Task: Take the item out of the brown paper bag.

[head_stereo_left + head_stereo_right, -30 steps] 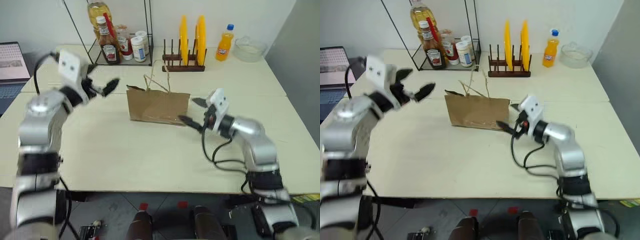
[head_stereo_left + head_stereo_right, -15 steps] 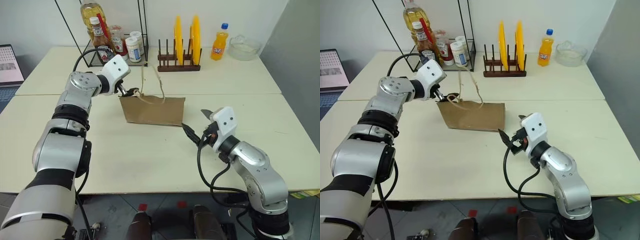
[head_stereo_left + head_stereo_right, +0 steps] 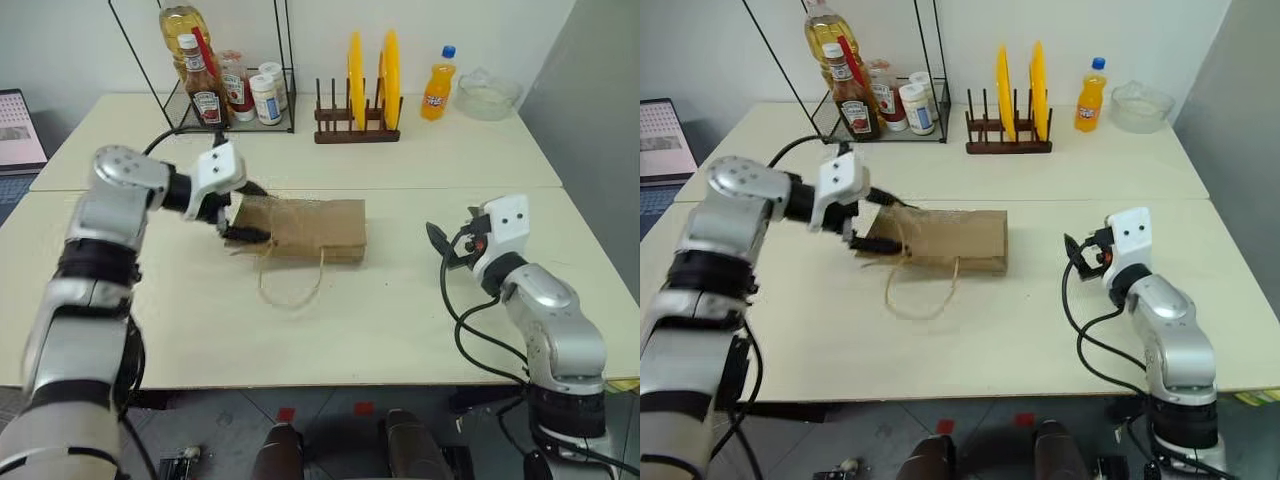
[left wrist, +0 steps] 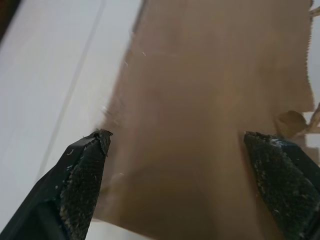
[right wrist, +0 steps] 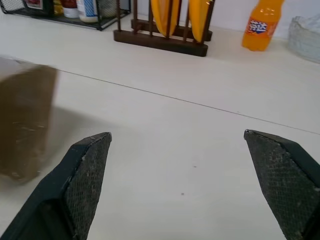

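The brown paper bag lies flat on the cream table, its cord handle looped on the tabletop toward the front. My left gripper is open at the bag's left end, one finger on either side of that end. In the left wrist view brown paper spans the gap between the fingers. My right gripper is open and holds nothing, well to the right of the bag. In its wrist view only an edge of the bag shows. The item is hidden.
At the back left stands a wire rack with ketchup, oil and jars. A wooden rack with yellow plates, an orange soda bottle and a glass bowl line the back. A laptop sits far left.
The bag stood upright with handles up; now it lies flat with a handle on the table. My left gripper came down to its left end. My right gripper moved right, away from the bag.
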{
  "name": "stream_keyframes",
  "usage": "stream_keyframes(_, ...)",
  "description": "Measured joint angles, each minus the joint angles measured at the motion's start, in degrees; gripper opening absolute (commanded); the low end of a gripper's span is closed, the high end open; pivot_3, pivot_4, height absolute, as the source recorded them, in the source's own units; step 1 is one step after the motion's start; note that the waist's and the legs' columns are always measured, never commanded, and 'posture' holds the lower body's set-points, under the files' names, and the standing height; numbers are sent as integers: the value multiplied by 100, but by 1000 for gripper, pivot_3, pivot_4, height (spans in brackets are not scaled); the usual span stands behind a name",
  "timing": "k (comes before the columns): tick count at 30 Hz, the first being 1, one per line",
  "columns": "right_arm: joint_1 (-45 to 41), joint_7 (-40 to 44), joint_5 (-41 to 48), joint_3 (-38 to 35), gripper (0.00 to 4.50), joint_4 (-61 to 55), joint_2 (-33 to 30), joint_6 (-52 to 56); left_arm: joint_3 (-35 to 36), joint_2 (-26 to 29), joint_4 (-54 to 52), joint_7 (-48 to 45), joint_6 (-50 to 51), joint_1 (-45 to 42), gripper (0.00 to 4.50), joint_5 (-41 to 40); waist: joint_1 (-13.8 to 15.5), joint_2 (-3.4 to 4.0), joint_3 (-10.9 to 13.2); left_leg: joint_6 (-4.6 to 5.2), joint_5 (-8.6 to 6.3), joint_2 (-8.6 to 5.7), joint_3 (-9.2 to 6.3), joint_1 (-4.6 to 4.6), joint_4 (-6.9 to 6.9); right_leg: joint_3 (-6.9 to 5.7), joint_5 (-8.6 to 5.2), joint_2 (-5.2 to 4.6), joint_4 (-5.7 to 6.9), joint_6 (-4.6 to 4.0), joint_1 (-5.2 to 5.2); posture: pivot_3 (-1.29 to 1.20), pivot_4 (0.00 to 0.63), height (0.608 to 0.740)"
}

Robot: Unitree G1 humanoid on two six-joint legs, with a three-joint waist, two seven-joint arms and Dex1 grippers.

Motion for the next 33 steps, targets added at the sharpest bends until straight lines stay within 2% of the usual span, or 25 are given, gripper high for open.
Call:
stream_keyframes(4,-341,94,31,55,4461,416,-45,-257,54,381,-1418,-84,714,688,4500,-239,17,0,0,2,0,0,1,2,4,0,0,0,1,0,4,0,150,740)
stream_keyframes(9,-511,189,41,103,4461,786,-104,-523,185,633,-2378,24,1229,987,4500,-514,38,0,0,3,0,0,1,-2,4,-2,0,0,-3,0,4,0,150,740)
stream_keyframes(12,-557,321,51,209,4461,933,-132,-614,317,967,-2791,-54,988,1167,4500,-577,25,2,1,3,0,0,3,0,2,0,0,0,-3,0,2,0,150,740)
stream_keyframes(16,-566,753,183,369,4461,949,-427,-724,362,1558,-3360,-505,230,1892,4500,-670,-1,7,4,4,0,2,6,3,-2,4,-1,0,-3,-1,1,0,150,740)
stream_keyframes(18,-545,944,224,457,4461,949,-563,-771,378,1626,-3455,-561,-74,2209,4500,-670,27,6,4,4,0,2,6,2,1,3,-1,0,-2,-1,3,0,150,740)
stream_keyframes(24,-265,1506,228,758,4461,946,-990,-948,362,1516,-3485,-266,-1268,3061,4500,-458,52,6,4,5,0,2,6,-1,3,2,-1,0,-5,-1,4,0,150,740)
stream_keyframes(30,-159,1618,457,762,4461,792,-1084,-626,167,779,-3590,589,-1387,3515,4500,-230,53,6,3,5,0,2,5,1,4,2,0,0,-1,-1,5,0,150,740)
stream_keyframes(33,-119,1652,674,745,4461,418,-1150,-281,141,330,-3683,1078,-997,3541,4500,-241,56,5,3,5,0,2,4,0,7,1,0,0,-1,-1,6,0,150,740)
